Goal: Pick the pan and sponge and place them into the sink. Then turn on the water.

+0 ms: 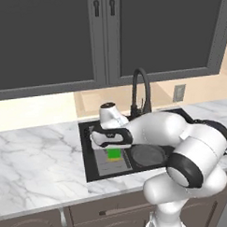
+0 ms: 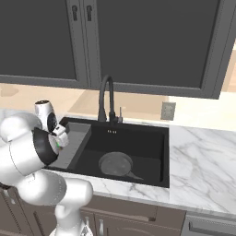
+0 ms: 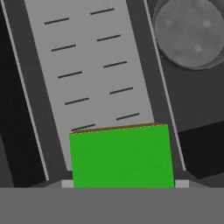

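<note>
Sponge [image 3: 121, 156]: lower edge cut off at the bottom of the hand view; in the left base view partly hidden under the arm. Pan [image 3: 190, 34] cropped by the top and right edges. Sponge held in the grip.

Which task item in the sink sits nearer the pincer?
The sponge, green, held in the pincer above the grey ribbed tray; the round pan lies farther right.

A white marbled counter [image 1: 38, 165] runs below dark wall cabinets [image 1: 42, 39]; a beige backsplash [image 2: 138, 108] carries a grey outlet [image 2: 168, 110]
</note>
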